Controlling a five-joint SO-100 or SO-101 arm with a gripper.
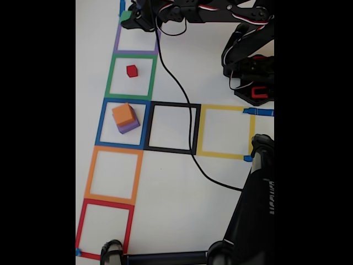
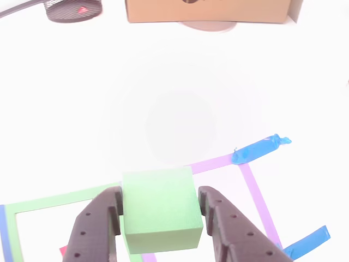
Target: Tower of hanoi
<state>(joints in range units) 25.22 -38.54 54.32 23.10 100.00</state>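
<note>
In the fixed view, the medium cube (image 1: 123, 114) is sitting on the biggest cube (image 1: 129, 126); the tiniest cube (image 1: 132, 70) is lying one square behind them. The tool (image 2: 158, 210) is gripping the green cube (image 2: 160, 207) farther back.

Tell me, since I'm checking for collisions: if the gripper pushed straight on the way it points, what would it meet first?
The gripper is shut on the green cube. Straight ahead lies the purple tape outline, then bare white table; the cardboard box looks far off, though depth is unclear.

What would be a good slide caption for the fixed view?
Orange cube stacked on purple cube in the blue square, red cube in the green square.
</note>
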